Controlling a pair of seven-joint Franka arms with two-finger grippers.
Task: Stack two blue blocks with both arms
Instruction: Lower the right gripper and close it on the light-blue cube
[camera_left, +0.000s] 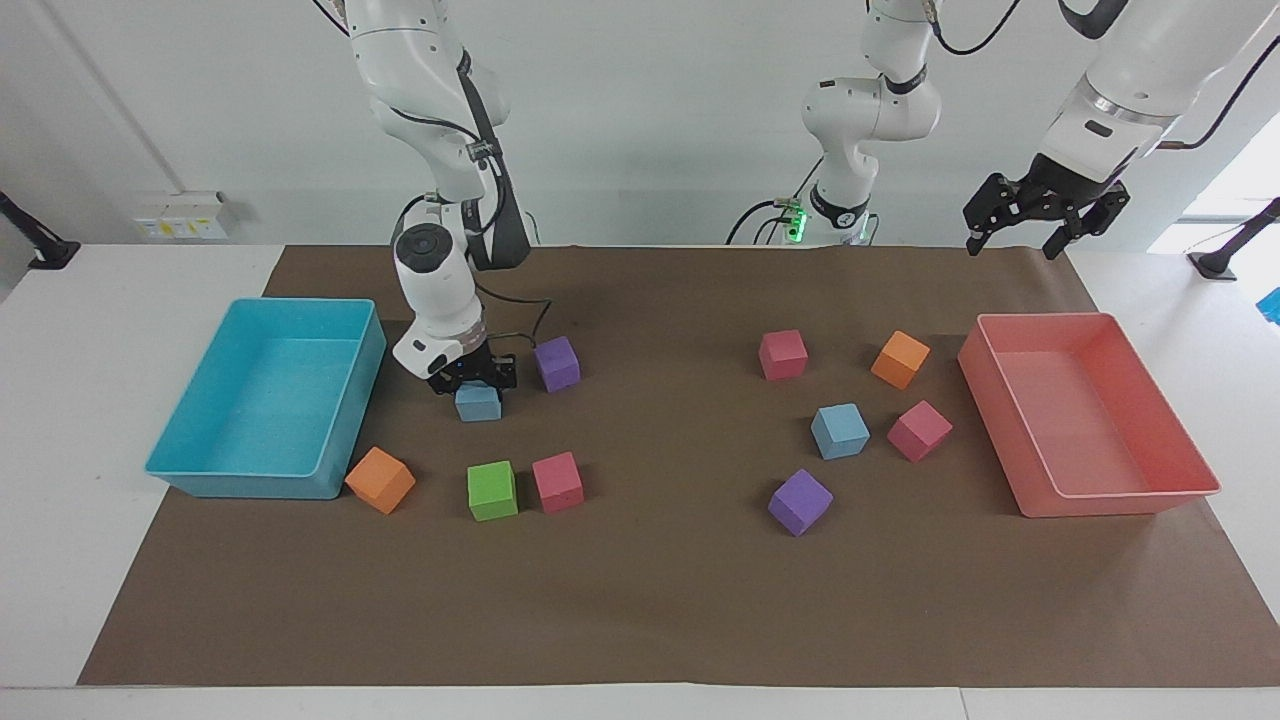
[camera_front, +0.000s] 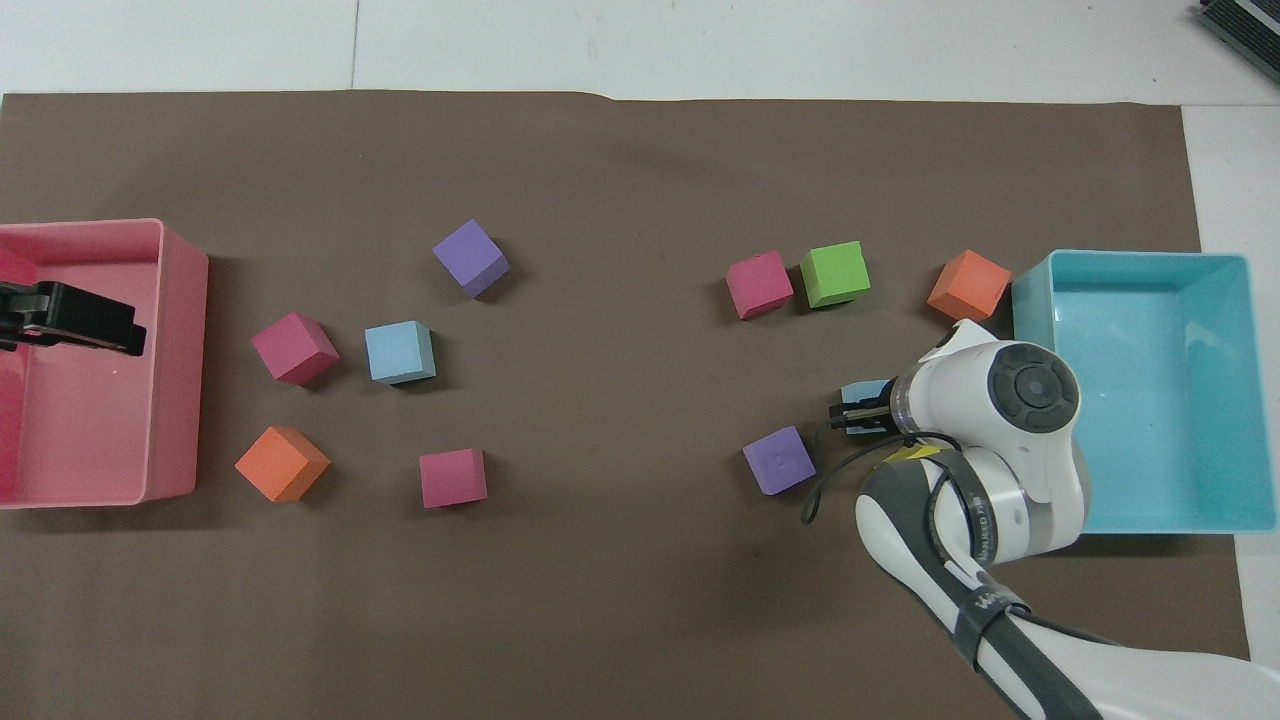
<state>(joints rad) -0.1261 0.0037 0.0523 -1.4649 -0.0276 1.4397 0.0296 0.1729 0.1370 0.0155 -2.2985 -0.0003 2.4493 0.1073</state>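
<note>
I saw two small matte sky-blue foam cubes: one (camera_left: 840, 431) sat on the brown paper mat (camera_left: 660, 600) beside a pink cube (camera_left: 919, 430). The other (camera_left: 478, 403), near the turquoise tray (camera_left: 355, 390), was mostly hidden overhead by my right gripper (camera_left: 472, 385), whose grip I couldn't judge. My left gripper (camera_left: 1012, 243) waited open above the pink tray (camera_left: 1190, 440).

In the overhead view the right arm's wrist covers most of one blue block (camera_front: 866, 391), leaving only a sliver visible, and it hides the right gripper (camera_front: 850, 415) fingertips (contact with the block cannot be confirmed). The left gripper (camera_front: 70, 318) and the pink tray (camera_front: 180, 360) are both cut off by the picture's edge.
</note>
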